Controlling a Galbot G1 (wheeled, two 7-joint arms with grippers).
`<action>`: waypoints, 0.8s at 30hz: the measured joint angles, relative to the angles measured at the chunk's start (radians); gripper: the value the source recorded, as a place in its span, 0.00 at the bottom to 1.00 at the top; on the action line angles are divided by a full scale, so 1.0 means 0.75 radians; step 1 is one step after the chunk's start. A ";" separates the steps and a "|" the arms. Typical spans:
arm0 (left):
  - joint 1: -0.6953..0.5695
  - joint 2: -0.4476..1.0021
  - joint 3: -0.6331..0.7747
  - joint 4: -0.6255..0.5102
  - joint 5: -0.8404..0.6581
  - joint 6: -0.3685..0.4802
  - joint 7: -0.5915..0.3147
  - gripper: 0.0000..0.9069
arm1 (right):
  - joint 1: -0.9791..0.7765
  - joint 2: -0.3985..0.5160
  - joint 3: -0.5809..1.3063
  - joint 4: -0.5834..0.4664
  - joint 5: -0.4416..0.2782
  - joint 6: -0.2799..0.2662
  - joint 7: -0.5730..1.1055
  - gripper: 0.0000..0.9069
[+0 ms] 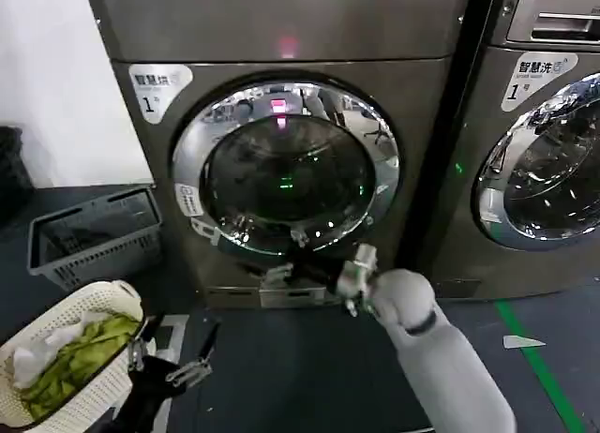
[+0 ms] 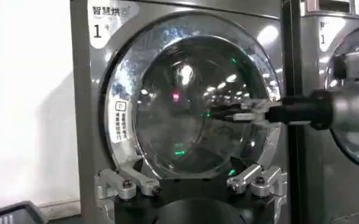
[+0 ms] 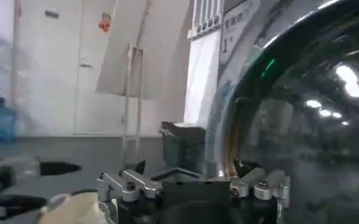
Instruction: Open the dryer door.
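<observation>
The dryer door (image 1: 286,166) is a round porthole with a chrome rim and dark glass, lying flat against the grey-bronze machine. My right arm reaches in from the lower right. Its gripper (image 1: 289,260) is at the door's lower rim, open. The right wrist view has its fingers (image 3: 130,185) spread wide beside the chrome rim (image 3: 228,122), nothing between them. My left gripper (image 1: 169,358) hangs low at the left, open and empty, away from the door. The left wrist view faces the door (image 2: 191,103), with the right gripper (image 2: 228,114) in front of the glass.
A grey crate (image 1: 94,231) stands on the floor left of the dryer. A white basket (image 1: 98,297) with green and white laundry sits at the lower left. The LG machine (image 1: 544,161) stands to the right. Green tape (image 1: 539,358) runs along the floor.
</observation>
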 joint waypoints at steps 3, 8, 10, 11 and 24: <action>0.007 -0.008 0.019 0.004 0.038 -0.009 0.002 1.00 | 0.060 0.043 -0.037 -0.088 -0.018 0.012 0.000 1.00; 0.016 -0.015 0.024 0.007 0.080 -0.023 0.002 1.00 | 0.159 0.129 -0.085 -0.251 -0.031 0.035 -0.004 1.00; 0.016 -0.016 0.023 0.006 0.080 -0.024 0.001 1.00 | 0.187 0.155 -0.097 -0.306 -0.033 0.041 -0.004 1.00; 0.018 -0.019 0.023 0.004 0.080 -0.024 0.001 1.00 | 0.201 0.167 -0.101 -0.331 -0.033 0.047 -0.002 1.00; 0.018 -0.039 0.028 0.021 0.139 -0.046 0.005 1.00 | 0.301 0.311 -0.156 -0.569 -0.037 0.098 0.027 1.00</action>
